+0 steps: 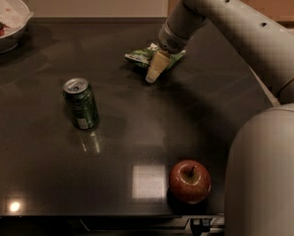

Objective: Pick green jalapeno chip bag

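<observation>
The green jalapeno chip bag (140, 57) is a small crinkled green and white foil bag lying flat on the dark table (136, 127), towards the back middle. My gripper (154, 69) reaches down from the upper right and sits right over the bag's right half, its tip at the table surface by the bag's front edge. The gripper and wrist hide the middle of the bag; a green corner (177, 57) shows to the right of the wrist.
A green soda can (80, 103) stands left of centre. A red apple (190, 181) sits near the front edge. A white bowl (6, 21) with food is at the back left corner. My arm (245, 28) crosses the right side.
</observation>
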Robot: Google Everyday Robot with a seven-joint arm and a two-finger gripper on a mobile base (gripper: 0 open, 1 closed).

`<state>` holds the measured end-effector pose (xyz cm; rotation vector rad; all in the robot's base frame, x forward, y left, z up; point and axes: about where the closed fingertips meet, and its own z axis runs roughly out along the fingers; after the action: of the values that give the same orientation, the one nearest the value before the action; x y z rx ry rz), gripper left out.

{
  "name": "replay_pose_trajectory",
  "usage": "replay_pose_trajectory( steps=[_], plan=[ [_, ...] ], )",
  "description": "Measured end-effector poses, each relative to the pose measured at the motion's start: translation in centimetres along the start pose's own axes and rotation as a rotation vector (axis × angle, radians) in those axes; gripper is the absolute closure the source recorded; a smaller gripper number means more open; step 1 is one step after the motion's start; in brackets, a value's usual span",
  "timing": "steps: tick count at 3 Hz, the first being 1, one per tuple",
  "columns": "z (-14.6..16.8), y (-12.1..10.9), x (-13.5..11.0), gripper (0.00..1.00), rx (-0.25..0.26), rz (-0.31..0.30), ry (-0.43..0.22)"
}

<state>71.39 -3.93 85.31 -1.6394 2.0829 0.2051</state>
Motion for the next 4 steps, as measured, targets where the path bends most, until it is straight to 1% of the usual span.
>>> replay_pose_trajectory(
  steps=[1, 2, 3, 4],
  plan=[
    [-0.1, 0.2, -0.1, 0.41, -0.011, -0.002, -0.012],
    [-1.4, 0.9, -0.3, 0.65, -0.016, -0.022, -0.034],
    [-3.8, 1.7, -0.5, 0.87, -0.015, -0.055, -0.071],
    [-7.4, 2.9, -0.9, 1.0, -0.007, -0.109, -0.116]
  ],
)
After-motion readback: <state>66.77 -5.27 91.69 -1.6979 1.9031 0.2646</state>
